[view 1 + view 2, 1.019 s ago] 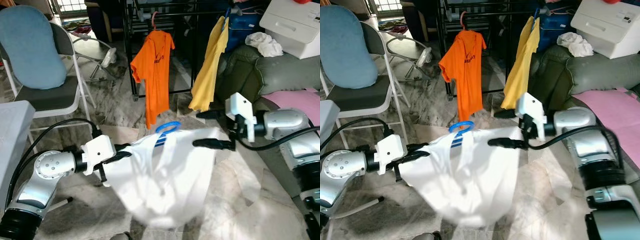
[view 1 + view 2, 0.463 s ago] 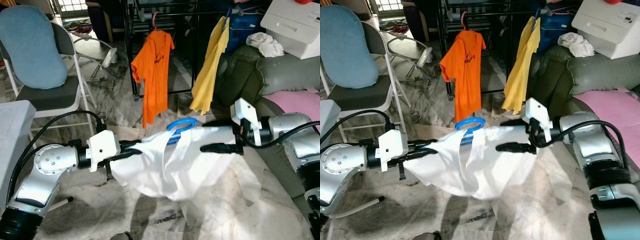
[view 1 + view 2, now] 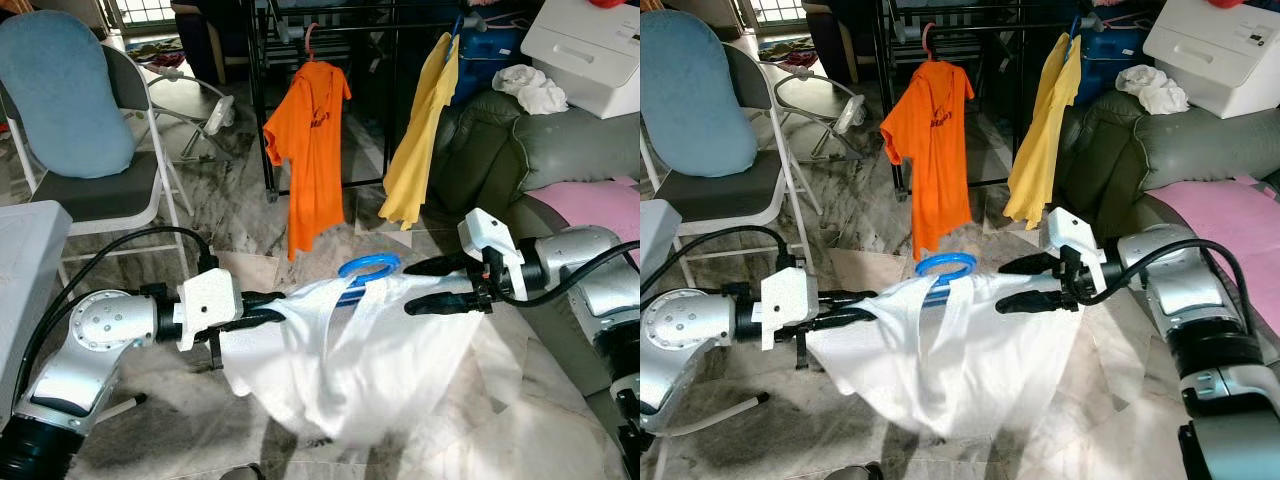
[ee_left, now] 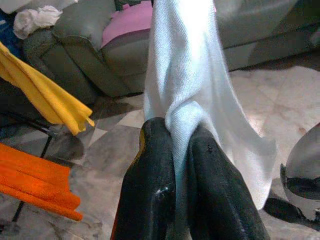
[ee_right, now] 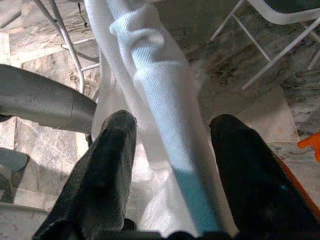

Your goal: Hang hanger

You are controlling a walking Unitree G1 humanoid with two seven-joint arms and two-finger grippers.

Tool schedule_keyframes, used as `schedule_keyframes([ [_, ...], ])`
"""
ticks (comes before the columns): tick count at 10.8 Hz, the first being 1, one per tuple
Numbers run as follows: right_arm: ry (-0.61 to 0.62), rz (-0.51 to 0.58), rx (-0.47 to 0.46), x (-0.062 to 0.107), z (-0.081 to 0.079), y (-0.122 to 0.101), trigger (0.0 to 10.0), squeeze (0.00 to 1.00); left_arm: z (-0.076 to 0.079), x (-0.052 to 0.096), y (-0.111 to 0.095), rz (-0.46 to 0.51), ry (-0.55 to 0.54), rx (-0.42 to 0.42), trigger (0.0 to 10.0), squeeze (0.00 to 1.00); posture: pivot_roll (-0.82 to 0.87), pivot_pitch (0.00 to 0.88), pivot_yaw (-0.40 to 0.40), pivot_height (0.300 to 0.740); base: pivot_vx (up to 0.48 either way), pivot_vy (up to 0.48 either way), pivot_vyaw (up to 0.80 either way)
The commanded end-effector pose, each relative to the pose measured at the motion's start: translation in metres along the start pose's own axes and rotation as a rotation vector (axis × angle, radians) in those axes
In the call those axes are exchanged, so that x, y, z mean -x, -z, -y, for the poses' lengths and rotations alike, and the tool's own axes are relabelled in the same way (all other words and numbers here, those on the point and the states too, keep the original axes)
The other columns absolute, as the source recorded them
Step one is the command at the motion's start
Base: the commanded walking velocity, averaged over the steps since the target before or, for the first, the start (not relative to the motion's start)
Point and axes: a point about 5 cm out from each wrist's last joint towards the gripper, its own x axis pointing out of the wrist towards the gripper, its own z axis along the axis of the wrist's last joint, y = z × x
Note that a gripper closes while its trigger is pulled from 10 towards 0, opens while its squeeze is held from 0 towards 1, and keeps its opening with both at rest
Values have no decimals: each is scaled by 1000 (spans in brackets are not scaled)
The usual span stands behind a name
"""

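A marbled grey stone floor [image 3: 250, 215] spreads across the room, bright with sunlight at 5 o'clock. At 10 o'clock a folding chair [image 3: 110, 190] carries a blue cushion [image 3: 65, 95]. At 12 o'clock a dark clothes rack [image 3: 262, 100] holds an orange shirt [image 3: 312, 150] and a yellow garment [image 3: 422, 135]. At 2 o'clock stands a grey-green sofa [image 3: 520, 150] with a pink cloth [image 3: 590, 200].

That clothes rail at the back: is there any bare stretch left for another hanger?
Yes: the rail looks bare between the orange shirt and the yellow shirt. Left of the orange shirt the rack's post crowds it; right of the yellow one, the sofa and clutter close in.
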Motion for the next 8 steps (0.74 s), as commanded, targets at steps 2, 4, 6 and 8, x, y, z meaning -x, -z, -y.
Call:
schedule_keyframes([
  [2,-49,-14,38,0,-1,-7,10000,0,0,-1,-3,13,6,-7,0,0,10,90,-13,740,0,0,0],
  [4,-61,-35,63,-3,-2,-5,5608,0,1,-2,-2,9,19,1,0,0,8,93,-12,740,0,0,0],
  [6,-91,-29,80,-6,-2,-11,0,0,2,-4,-1,10,28,3,0,0,7,94,-12,740,0,0,0],
  [8,-97,-13,108,-10,-2,-16,0,0,3,-6,-1,12,35,8,0,0,7,96,-14,740,0,0,0],
])
